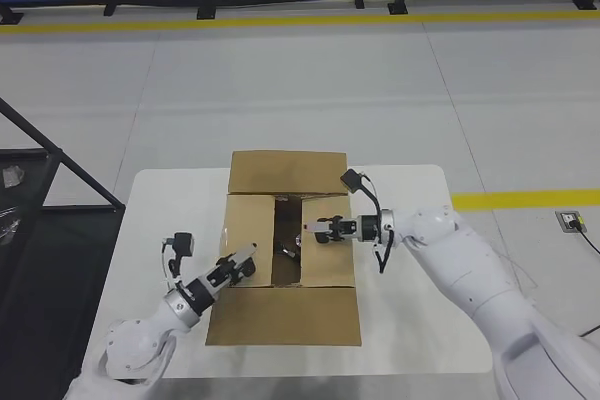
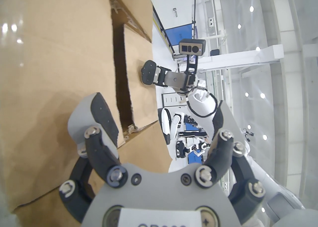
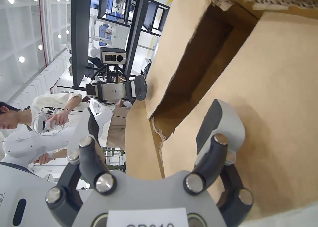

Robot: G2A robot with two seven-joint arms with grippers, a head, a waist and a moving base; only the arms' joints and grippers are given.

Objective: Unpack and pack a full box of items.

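**Pressing, not gripping**

Left of centre, the left gripper (image 1: 244, 256), spread and empty, rested on one inner flap (image 1: 246, 222) of the brown cardboard box (image 1: 285, 172) at mid-frame. The right gripper (image 1: 313, 232), likewise spread, rested opposite. Ungripped, either flap might slip free.

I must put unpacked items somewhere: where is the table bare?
Bare: the table left of the box, toward the far corner, and the far right corner. Crowded: the box gap, with the left arm and right arm at its flaps.
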